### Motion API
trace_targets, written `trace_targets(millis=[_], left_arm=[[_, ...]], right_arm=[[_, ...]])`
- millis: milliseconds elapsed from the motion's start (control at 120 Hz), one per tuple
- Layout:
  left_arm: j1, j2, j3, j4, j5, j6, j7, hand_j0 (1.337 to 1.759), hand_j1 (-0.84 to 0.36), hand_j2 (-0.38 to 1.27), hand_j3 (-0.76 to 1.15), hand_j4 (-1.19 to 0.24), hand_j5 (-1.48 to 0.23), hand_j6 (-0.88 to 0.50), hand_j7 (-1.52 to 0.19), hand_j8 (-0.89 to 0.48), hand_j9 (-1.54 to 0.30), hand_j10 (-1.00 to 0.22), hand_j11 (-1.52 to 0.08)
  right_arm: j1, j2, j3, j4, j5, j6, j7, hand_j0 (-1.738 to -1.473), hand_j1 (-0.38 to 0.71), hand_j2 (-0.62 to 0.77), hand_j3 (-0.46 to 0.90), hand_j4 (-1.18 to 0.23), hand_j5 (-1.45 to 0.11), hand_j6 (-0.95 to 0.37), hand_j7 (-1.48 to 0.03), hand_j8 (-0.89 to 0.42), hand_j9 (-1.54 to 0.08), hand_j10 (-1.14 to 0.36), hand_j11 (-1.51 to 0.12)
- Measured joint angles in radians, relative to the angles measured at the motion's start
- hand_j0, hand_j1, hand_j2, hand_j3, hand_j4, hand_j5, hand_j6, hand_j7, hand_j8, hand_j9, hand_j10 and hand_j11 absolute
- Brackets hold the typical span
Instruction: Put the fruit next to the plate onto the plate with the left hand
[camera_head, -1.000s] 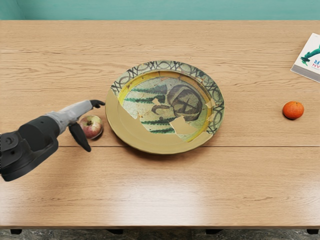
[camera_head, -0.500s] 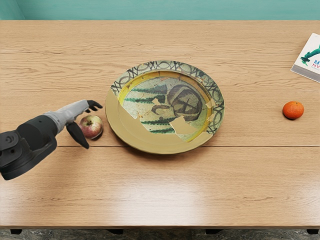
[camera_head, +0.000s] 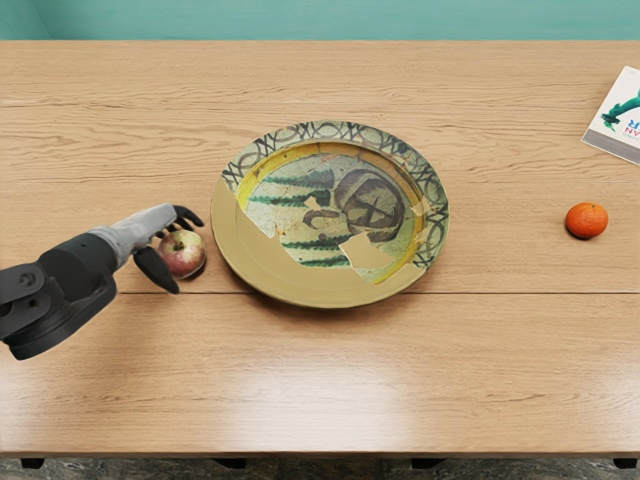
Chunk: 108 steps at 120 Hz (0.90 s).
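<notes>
- Just left of the plate (camera_head: 262, 272), close beside its rim, the apple (camera_head: 184, 252) sits on the bench (camera_head: 320, 370).
- Cupping it is the left robot hand (camera_head: 158, 240), thumb and fingers half-spread on either side, with no firm grip evident.
- Grasping seems the step in hand; next, close firmly, lift clear of the rim, and carry it rightward over the plate.
</notes>
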Motion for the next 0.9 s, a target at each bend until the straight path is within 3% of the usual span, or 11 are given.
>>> trace_targets(millis=[383,525,683,742,900], left_arm=[[0.000,-0.029,0.002,0.029,0.011,0.000,0.000,1.658,-0.14,0.09,0.00,-0.41,-0.53,-0.41,-0.53,-0.41,-0.53,-0.41,-0.53],[0.000,-0.031,0.011,0.040,0.013,0.000,0.000,1.657,-0.20,0.11,0.00,-0.47,-0.60,-0.37,-0.61,-0.43,-0.61,-0.46,-0.61],[0.003,-0.031,0.013,0.043,0.016,0.001,0.000,1.654,-0.25,0.14,0.00,-0.40,-0.69,-0.29,-0.70,-0.37,-0.70,-0.52,-0.70],[0.003,-0.030,0.013,0.043,0.015,0.000,0.000,1.653,-0.32,0.30,0.00,-0.36,-0.74,-0.25,-0.74,-0.34,-0.74,-0.54,-0.74],[0.002,-0.026,0.014,0.044,0.011,-0.001,0.001,1.649,-0.31,0.26,0.00,-0.30,-0.84,-0.20,-0.82,-0.29,-0.83,-0.60,-0.83]], right_arm=[[0.000,0.000,0.000,0.000,0.000,0.000,0.000,-1.658,-0.35,0.00,0.00,0.00,0.00,0.00,0.00,0.00,0.00,0.00,0.00],[0.000,0.000,0.000,0.000,0.000,0.000,0.000,-1.658,-0.35,0.00,0.00,0.00,0.00,0.00,0.00,0.00,0.00,0.00,0.00],[0.000,0.000,0.000,0.000,0.000,0.000,0.000,-1.658,-0.35,0.00,0.00,0.00,0.00,0.00,0.00,0.00,0.00,0.00,0.00],[0.000,0.000,0.000,0.000,0.000,0.000,0.000,-1.658,-0.35,0.00,0.00,0.00,0.00,0.00,0.00,0.00,0.00,0.00,0.00],[0.000,0.000,0.000,0.000,0.000,0.000,0.000,-1.658,-0.35,0.00,0.00,0.00,0.00,0.00,0.00,0.00,0.00,0.00,0.00]])
